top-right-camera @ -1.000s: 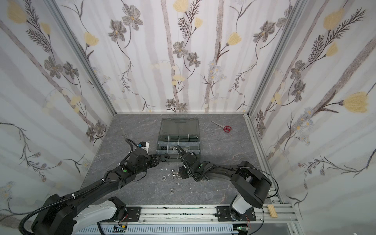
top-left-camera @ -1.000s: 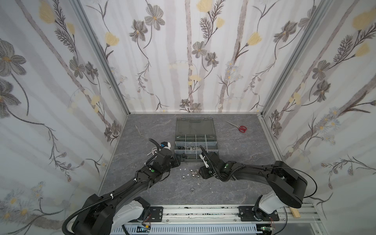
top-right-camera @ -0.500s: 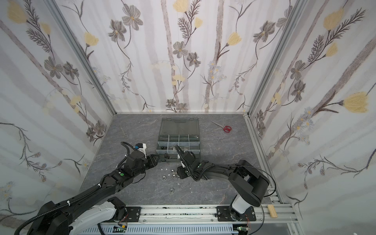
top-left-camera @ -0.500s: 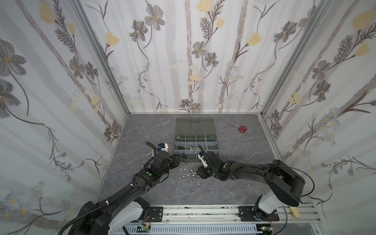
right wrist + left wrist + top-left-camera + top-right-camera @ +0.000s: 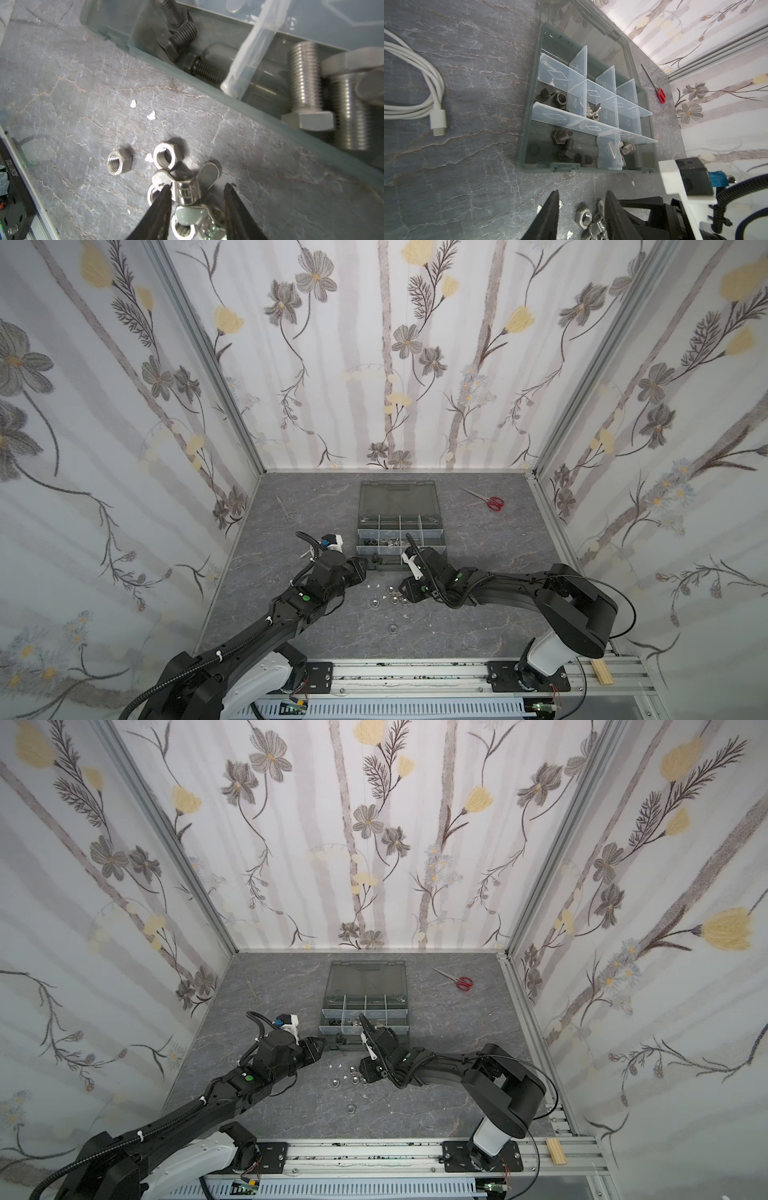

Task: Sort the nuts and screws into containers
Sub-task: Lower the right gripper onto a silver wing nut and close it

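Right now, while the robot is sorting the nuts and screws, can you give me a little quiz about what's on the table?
1. True or false: the lid of the organizer case lies open.
2. The handles of the scissors are: A blue, B red, C green.
3. What lies between the right arm's fingers?
Key: 1 true. 2 B. 3 a silver wing nut.
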Available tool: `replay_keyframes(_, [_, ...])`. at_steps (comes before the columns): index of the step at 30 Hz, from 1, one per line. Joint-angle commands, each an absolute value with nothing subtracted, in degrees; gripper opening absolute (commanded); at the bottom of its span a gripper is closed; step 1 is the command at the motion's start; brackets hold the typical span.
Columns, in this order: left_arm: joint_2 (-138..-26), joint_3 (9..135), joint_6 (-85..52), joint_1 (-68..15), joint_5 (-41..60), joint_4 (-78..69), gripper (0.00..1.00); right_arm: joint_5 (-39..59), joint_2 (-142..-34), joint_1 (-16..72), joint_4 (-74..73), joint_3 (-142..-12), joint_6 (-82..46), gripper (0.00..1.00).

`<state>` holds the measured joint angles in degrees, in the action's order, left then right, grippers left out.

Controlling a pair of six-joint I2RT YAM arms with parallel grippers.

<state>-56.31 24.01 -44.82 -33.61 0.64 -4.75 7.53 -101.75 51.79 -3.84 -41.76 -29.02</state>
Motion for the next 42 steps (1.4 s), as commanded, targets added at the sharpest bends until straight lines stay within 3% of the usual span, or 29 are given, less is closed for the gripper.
replay_keyframes(1, [-56.16, 23.78, -45.26, -33.57, 0.22, -7.11, 0.4, 8.0, -100.55, 51.81, -5.82, -40.14, -30.31, 0.43])
replay_keyframes(16, [-56.03, 23.86, -45.7, -33.57, 0.53, -8.17, 0.4, 6.7, -96.88, 52.56, -3.34, -37.51, -30.7, 0.4])
replay_keyframes(24, [-56.21, 23.55, -46.36, -33.57, 0.26, -8.51, 0.4, -3.31, -95.41, 52.58, 3.93, -39.98, -27.18, 0.45])
replay_keyframes(42, [-56.24, 23.2, -46.59, -33.57, -0.31, -9.83, 0.4, -0.73, -96.85, 54.81, 4.22, -40.08, -22.43, 0.43])
